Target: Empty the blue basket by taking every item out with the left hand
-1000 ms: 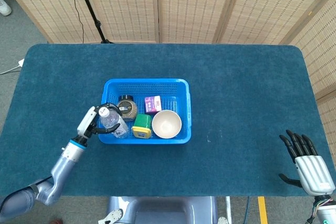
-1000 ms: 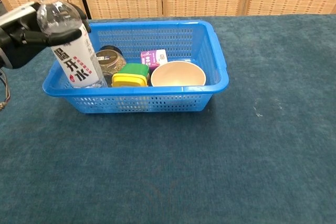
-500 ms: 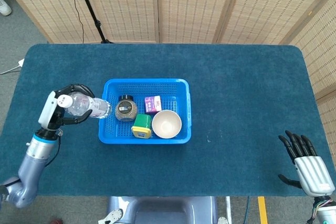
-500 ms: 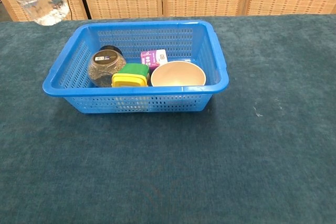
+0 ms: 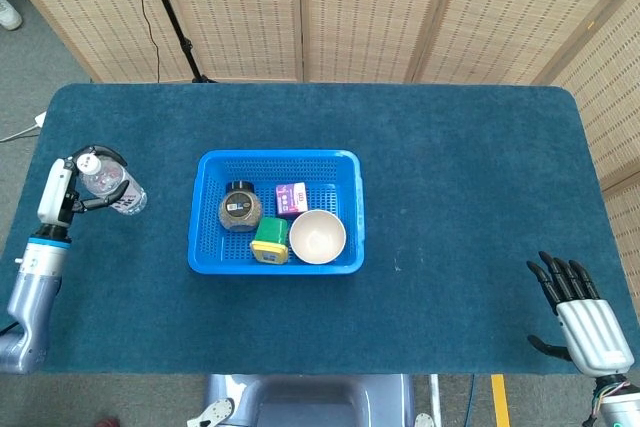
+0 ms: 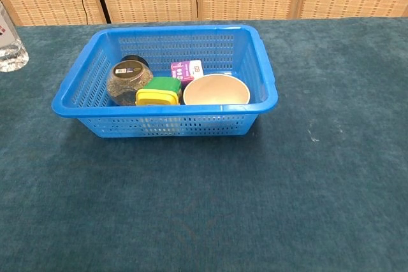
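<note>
Your left hand [image 5: 62,192] gripped the clear plastic bottle [image 5: 110,184] over the napped teal surface [image 5: 460,177], well left of the perforated blue basket [image 5: 276,161] — which held a glass jar [image 5: 240,210], purple box [image 5: 291,197], yellow-lidded tub [image 5: 270,240] and round bowl [image 5: 317,237]. Your right hand [image 5: 580,312] lay spread, holding nothing.

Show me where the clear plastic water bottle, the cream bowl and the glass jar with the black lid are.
clear plastic water bottle [image 5: 112,187], head view, on its body.
cream bowl [image 6: 216,90], chest view, on its inside.
glass jar with the black lid [image 6: 128,83], chest view, on its side.
</note>
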`<state>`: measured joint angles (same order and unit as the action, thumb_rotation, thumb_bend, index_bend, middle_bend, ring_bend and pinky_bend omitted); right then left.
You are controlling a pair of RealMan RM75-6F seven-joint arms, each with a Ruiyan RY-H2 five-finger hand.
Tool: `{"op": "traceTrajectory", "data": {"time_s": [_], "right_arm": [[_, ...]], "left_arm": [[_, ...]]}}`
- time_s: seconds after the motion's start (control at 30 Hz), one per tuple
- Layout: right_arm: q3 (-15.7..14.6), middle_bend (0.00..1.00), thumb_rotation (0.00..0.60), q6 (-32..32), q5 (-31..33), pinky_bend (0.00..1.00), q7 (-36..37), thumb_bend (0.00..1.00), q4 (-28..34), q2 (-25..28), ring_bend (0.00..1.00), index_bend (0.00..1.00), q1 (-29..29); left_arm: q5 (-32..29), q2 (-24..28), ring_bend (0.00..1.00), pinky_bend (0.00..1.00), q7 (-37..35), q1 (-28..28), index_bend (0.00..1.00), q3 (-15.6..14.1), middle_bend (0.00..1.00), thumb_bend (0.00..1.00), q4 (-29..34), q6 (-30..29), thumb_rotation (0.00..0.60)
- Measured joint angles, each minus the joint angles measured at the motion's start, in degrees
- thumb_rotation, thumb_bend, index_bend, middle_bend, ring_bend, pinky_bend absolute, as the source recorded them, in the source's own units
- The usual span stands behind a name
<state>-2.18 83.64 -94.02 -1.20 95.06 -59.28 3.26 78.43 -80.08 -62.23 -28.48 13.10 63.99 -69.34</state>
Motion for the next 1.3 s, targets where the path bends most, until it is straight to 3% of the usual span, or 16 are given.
{"op": "traceTrajectory", "data": {"time_s": [0.1,0.13,0.23,0.27,0.33,0.57,0.87,1.07,1.3], "right_arm": [[0.1,0.0,0.6,-0.5,0.4,0.0,-0.2,0.0,0.1,-0.1,0.0,0.0,0.2],[0.1,0.0,0.6,-0.5,0.5,0.0,-0.2,0.0,0.2,-0.2,0.0,0.0,0.2],[0.2,0.0,0.6,-0.5,0.7,0.0,-0.4,0.0,0.2,-0.2,0.0,0.0,0.2],[0.2,0.0,0.6,-0.6,0.8,0.0,-0.4,0.0,0.2,-0.2,0.0,0.0,0.2],[0.3,0.0,0.6,-0.8,1.2,0.0,-0.4,0.0,0.2,-0.2,0.0,0.0,0.2],[0.3,0.0,0.6,-1.0,1.3,0.0,0.4,0.0,0.3,0.2,0.0,0.0,0.3],[0.0,0.0,0.6,-0.6,0.5,0.0,1.4,0.0,0.8,0.8,0.0,0.0,0.3],[-0.2,0.0,0.6,-0.6,0.1,0.0,1.6,0.0,1.3,0.9,0.0,0.0,0.3],[-0.2,0.0,0.6,-0.6,0.2,0.0,1.9,0.0,1.4,1.0,0.0,0.0,0.3]], "left_arm": [[-0.8,-3.3,0.44,0.5,-2.2,-1.1,0.57,0.0,0.47,0.37,-5.9,2.5,0.6],[-1.0,-4.5,0.38,0.46,-3.2,-1.7,0.49,0.1,0.39,0.37,-8.0,3.5,0.6],[-1.2,-6.9,0.06,0.16,-6.0,-3.5,0.09,0.4,0.06,0.33,-11.6,6.2,0.6],[-1.0,-7.3,0.01,0.07,-6.8,-3.9,0.01,0.3,0.0,0.31,-12.1,6.7,0.6],[0.0,-7.7,0.0,0.0,-8.7,-4.5,0.0,0.1,0.0,0.28,-12.7,7.0,0.6],[3.0,-7.2,0.0,0.0,-8.8,-4.8,0.0,-1.5,0.0,0.27,-14.1,5.3,0.6],[5.3,-2.8,0.0,0.0,-8.2,-2.0,0.0,-1.4,0.0,0.27,-9.5,-4.1,0.6],[11.4,5.0,0.0,0.0,-5.7,-0.4,0.0,-2.4,0.0,0.27,-0.1,-12.1,0.6],[18.8,15.6,0.0,0.0,6.4,-1.8,0.0,-5.5,0.0,0.22,16.3,-9.4,0.6]]}}
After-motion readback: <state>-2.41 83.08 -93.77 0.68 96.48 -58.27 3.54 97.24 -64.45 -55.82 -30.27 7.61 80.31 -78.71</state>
